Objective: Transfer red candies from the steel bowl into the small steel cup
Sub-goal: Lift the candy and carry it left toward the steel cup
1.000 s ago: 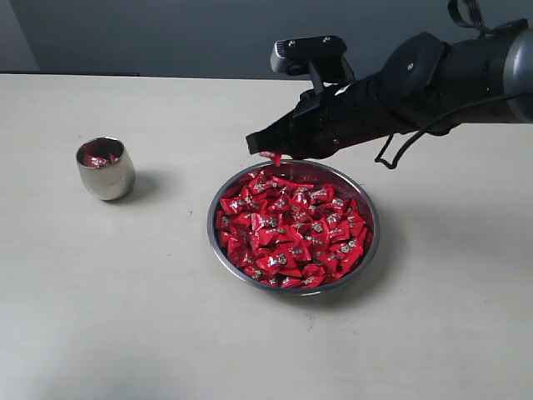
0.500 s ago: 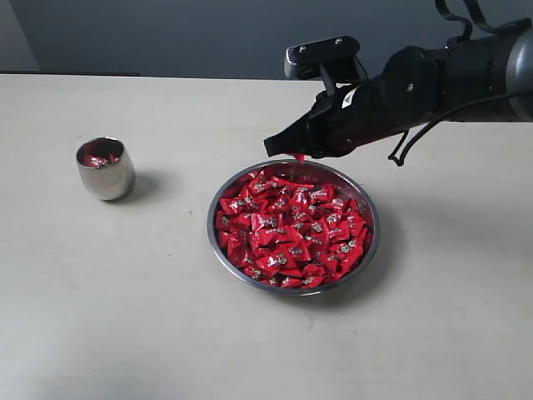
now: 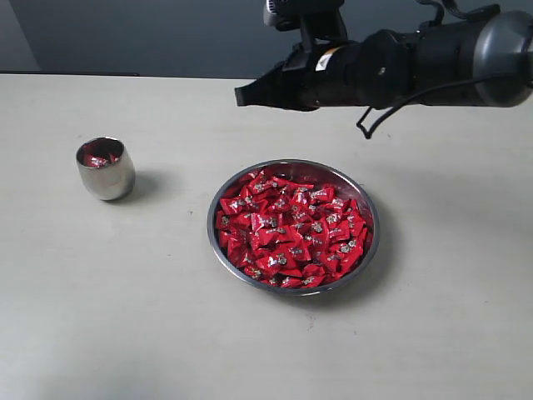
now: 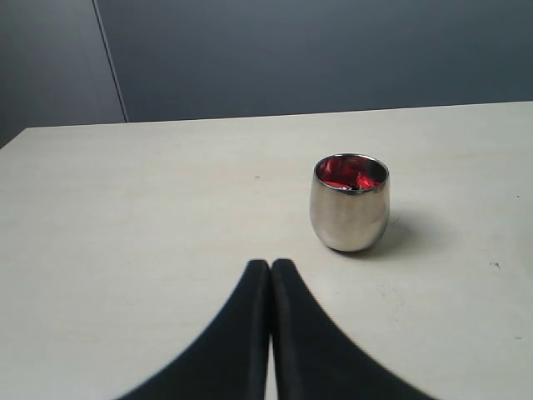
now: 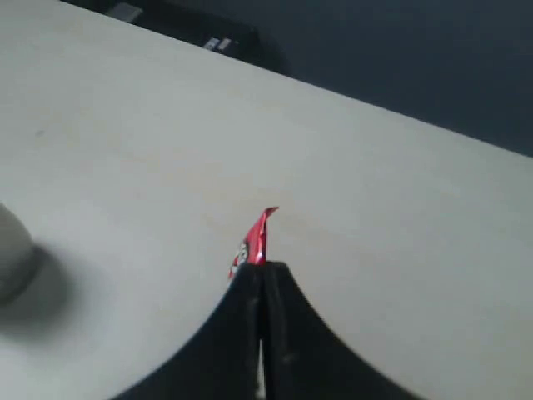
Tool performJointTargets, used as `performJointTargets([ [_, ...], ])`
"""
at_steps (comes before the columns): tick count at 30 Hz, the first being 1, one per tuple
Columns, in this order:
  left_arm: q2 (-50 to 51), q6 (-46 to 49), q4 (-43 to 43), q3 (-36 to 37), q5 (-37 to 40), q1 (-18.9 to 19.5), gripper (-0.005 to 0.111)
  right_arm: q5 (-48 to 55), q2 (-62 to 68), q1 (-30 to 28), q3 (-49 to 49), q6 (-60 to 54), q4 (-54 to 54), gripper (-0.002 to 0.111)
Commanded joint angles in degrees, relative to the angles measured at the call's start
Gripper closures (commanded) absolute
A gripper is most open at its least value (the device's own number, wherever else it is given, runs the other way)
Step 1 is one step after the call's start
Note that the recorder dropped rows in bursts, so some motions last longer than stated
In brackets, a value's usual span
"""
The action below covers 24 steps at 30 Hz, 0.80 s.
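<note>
At the far left of the table stands the small steel cup, upright, and a few red sweets lie inside it. My left gripper shows only in its own wrist camera: the two black fingers are pressed together with nothing between them, high over the table, with the cup a little way in front of the tips and slightly to one side.

More to the right, about in the middle of the table, sits the steel bowl, well apart from the cup. The red candies fill it almost to the rim, heaped in a crowded layer.

My right gripper hangs in the air beyond the far side of the bowl, its tip pointing toward the cup side, and the dark arm reaches in from the right. Its fingers are closed and pinch one red candy, which sticks out past the tips. From the outside camera I cannot see this candy.
</note>
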Motion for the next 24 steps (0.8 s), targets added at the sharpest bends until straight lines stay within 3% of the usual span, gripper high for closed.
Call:
performJointTargets([
  [1,-0.3,-0.1,-0.1,0.2,-0.1,0.0,0.106,1.2,4.0,2.9,-7.3,-0.3,-2.3,0.109],
  [12,-0.3,-0.1,-0.1,0.2,-0.1,0.0,0.106,8.9,16.5,7.3,-28.2,-2.9,-1.1,0.109],
  [16,-0.3,-0.1,-0.1,0.2,-0.1,0.0,0.106,11.9,20.8,8.4,-35.6,-11.2,8.3,0.109],
  [21,-0.3,-0.1,-0.1,0.2,-0.1,0.0,0.106,19.9,26.6,9.3,-45.1,-30.8,29.0,0.109],
  [24,-0.3,-0.1,-0.1,0.2,-0.1,0.0,0.106,23.9,29.2,9.6,-49.0,-32.1,30.2,0.109],
])
